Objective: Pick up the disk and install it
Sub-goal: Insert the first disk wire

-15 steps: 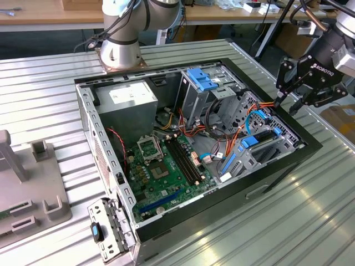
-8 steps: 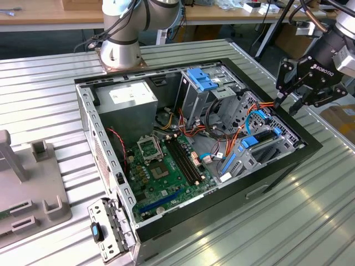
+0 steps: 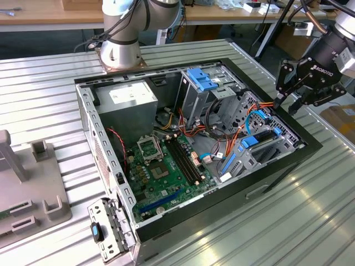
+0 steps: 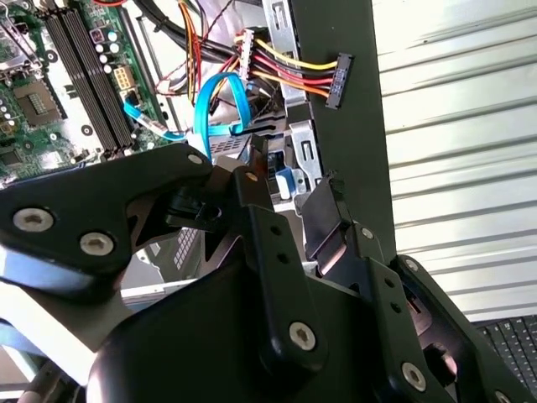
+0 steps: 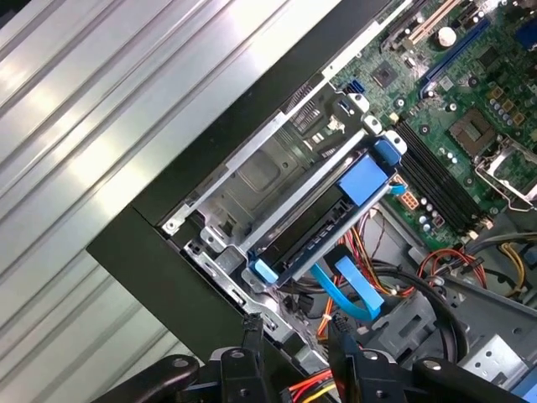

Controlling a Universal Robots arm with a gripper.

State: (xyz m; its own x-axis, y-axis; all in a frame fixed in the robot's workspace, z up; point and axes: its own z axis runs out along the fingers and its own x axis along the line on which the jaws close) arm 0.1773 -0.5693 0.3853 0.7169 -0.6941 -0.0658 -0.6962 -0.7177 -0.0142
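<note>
**Open gripper over the case rim**

The gripper hangs with its fingers spread and nothing between them, just above the rim of the computer case on the exterior view's right. Close by, inside the case, the disk stands on edge in the metal drive cage — blue rail uppermost, a blue cable beside it. Farther in lies the green motherboard.

Bright overhead light, white glare on the ribbed metal table, softer shade inside the computer case
</note>
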